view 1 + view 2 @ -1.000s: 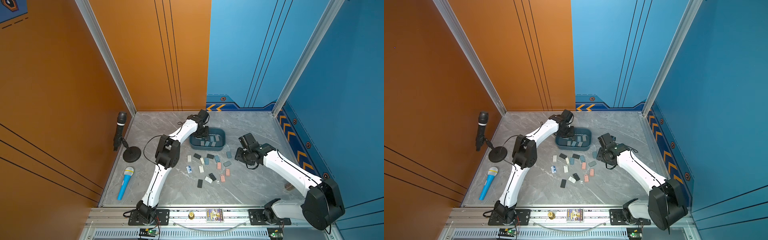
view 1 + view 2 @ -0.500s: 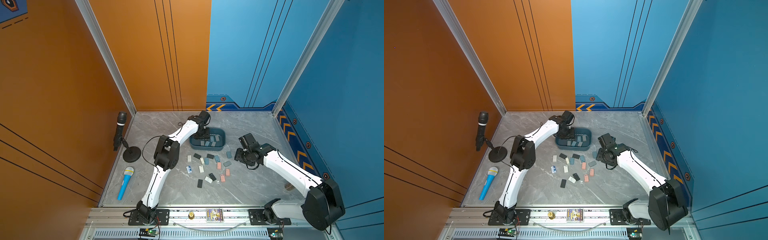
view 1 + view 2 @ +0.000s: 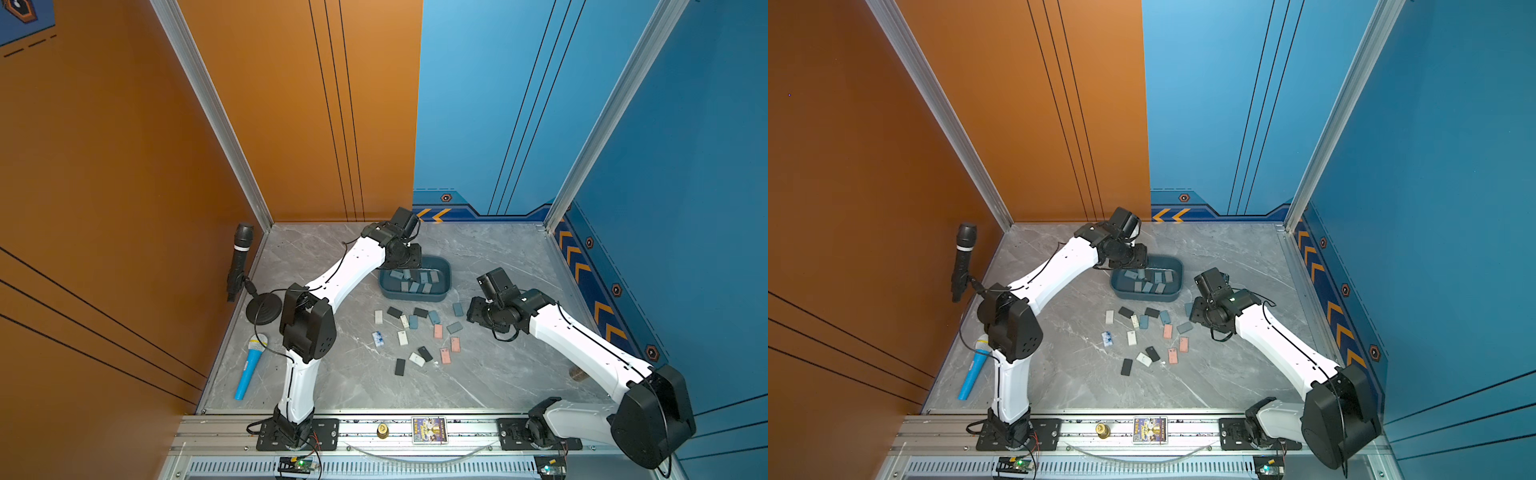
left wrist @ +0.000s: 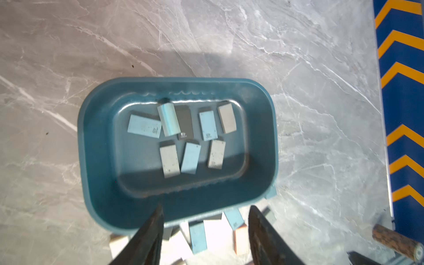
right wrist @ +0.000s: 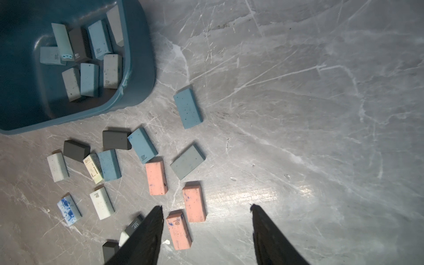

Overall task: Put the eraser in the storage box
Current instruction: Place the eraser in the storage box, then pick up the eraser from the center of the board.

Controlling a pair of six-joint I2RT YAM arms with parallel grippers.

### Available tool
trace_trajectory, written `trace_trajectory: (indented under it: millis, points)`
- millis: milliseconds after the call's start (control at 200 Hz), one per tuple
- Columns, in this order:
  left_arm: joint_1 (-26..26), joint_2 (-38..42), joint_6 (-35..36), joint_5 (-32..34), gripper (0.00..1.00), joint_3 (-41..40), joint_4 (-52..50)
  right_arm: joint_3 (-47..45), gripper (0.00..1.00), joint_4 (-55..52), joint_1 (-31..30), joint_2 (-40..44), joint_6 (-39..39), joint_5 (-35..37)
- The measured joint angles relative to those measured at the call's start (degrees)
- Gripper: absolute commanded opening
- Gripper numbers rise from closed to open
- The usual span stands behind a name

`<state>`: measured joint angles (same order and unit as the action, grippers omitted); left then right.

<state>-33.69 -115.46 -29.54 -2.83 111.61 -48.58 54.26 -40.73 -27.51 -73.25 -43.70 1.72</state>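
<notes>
On the grey marble tabletop [image 3: 498,374], between the orange wall [image 3: 291,104] and the blue wall [image 3: 498,104]: storage box [image 4: 96,149] holds eight erasers [image 4: 190,158], loose erasers [image 3: 438,331] beside it. Left gripper [image 4: 205,206], right gripper [image 5: 206,206]: jaws apart, empty.

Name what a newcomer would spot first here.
The teal storage box toward the back of the marble table, several erasers lying in it and the left claw open and empty over it. In front, a scatter of loose erasers in pink, blue, black and white, with the right claw open beside them.
</notes>
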Motion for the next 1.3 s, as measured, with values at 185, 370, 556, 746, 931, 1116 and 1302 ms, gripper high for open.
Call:
trace_trajectory:
  millis: [185,370,556,746,931,1116,1302]
  points:
    - [-1.1,7.0,0.2,0.6,0.6,-5.4,0.0,0.0,0.66,-0.4,-2.3,1.1,-0.6,1.1]
    - [-1.8,16.2,0.2,2.1,0.6,-12.1,0.1,0.0,0.67,-0.7,-4.6,2.1,-1.6,2.6]
    - [-1.9,26.2,0.1,3.0,0.6,-20.9,1.4,-0.6,0.68,-0.8,-6.7,2.8,-2.9,4.0]
    - [-2.0,36.8,-0.5,4.2,0.6,-31.7,2.7,-1.9,0.69,-0.8,-8.1,3.0,-4.0,5.4]
    - [-2.0,45.4,-1.6,5.9,0.6,-41.0,3.3,-2.2,0.7,-0.8,-8.5,3.0,-4.6,6.7]
    - [-2.0,52.6,-3.4,7.0,0.6,-48.5,4.2,-2.2,0.71,-0.8,-8.6,1.6,-4.8,8.0]
    - [-1.9,57.7,-4.9,7.2,0.6,-54.0,4.7,-1.7,0.71,-0.7,-8.2,-4.6,-4.2,8.7]
